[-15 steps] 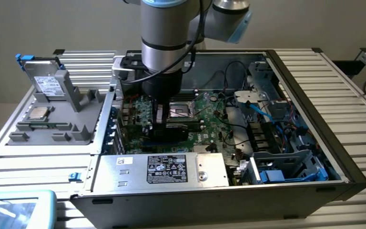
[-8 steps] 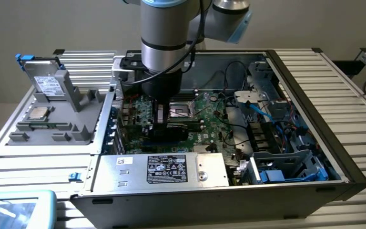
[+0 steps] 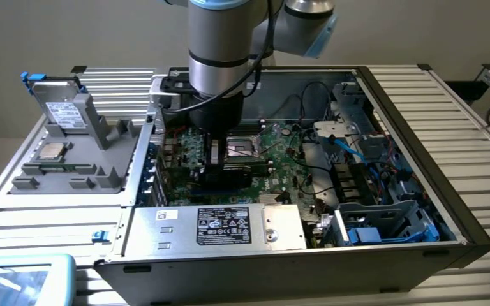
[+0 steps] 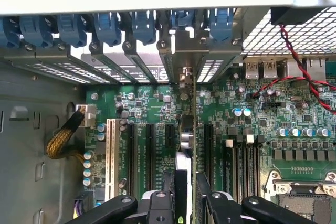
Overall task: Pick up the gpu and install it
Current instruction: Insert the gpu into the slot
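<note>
Item: gripper (image 4: 185,205), which sat low inside the open computer case (image 3: 415,134). State: fingers (image 4: 160,205) pinched the gpu (image 4: 187,140), one on each face. Gpu: stood edge-on between the fingers, upright over the motherboard (image 4: 152,103). Its metal bracket end lay farthest from the hand and appeared to meet the rear openings under the blue latches (image 4: 110,27). Black expansion slots (image 4: 131,156) ran parallel on both sides of the card. Seating in a slot: could not be judged
</note>
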You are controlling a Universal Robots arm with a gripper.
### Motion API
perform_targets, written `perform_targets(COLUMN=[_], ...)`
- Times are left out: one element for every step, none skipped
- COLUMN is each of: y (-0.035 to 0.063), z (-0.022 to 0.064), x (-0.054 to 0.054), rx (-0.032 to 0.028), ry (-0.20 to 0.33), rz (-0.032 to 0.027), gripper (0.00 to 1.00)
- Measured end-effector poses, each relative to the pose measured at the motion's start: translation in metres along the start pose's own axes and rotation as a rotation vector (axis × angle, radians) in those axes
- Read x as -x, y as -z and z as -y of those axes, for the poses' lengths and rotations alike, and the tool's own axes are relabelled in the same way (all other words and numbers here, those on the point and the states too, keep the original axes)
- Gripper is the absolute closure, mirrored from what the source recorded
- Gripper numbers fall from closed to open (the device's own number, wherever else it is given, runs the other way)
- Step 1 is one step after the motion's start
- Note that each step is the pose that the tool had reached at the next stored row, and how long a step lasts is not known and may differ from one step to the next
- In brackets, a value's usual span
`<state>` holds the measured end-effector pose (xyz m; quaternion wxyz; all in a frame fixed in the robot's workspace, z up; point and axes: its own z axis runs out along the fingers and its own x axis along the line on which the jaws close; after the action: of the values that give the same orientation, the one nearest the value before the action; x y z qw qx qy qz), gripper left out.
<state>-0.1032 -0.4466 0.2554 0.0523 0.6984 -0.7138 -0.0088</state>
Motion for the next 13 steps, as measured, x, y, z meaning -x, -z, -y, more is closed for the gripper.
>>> perform_targets(y=[0.0000, 0.0000, 0.0000, 0.0004, 0.0011, 0.0018, 0.0023, 0.0024, 0.0024, 0.0024, 0.0023, 0.0018, 0.0013], z=[-0.0001, -0.0002, -0.0004, -0.0005, -0.0007, -0.0010, -0.0011, -0.0012, -0.0013, -0.0013, -0.0014, -0.0014, -0.0015], x=[0.0000, 0.0000, 0.0001, 0.0001, 0.0001, 0.0002, 0.0001, 0.0001, 0.0001, 0.0001, 0.0001, 0.0001, 0.0001], rx=[-0.0001, -0.0001, -0.0001, -0.0001, -0.0001, -0.0003, -0.0003, -0.0003, -0.0003, -0.0002, -0.0001, -0.0002, -0.0005], ry=[0.000, 0.000, 0.001, 0.001, 0.001, 0.001, 0.001, 0.001, 0.001, 0.001, 0.001, 0.003, 0.008], rz=[0.0000, 0.0000, 0.0000, -0.0001, 0.0000, 0.0000, -0.0004, -0.0007, -0.0008, -0.0010, -0.0013, -0.0016, -0.0022], gripper=[0.72, 0.72, 0.72, 0.72, 0.72, 0.72, 0.72, 0.72, 0.72, 0.72, 0.72, 0.72, 0.72])
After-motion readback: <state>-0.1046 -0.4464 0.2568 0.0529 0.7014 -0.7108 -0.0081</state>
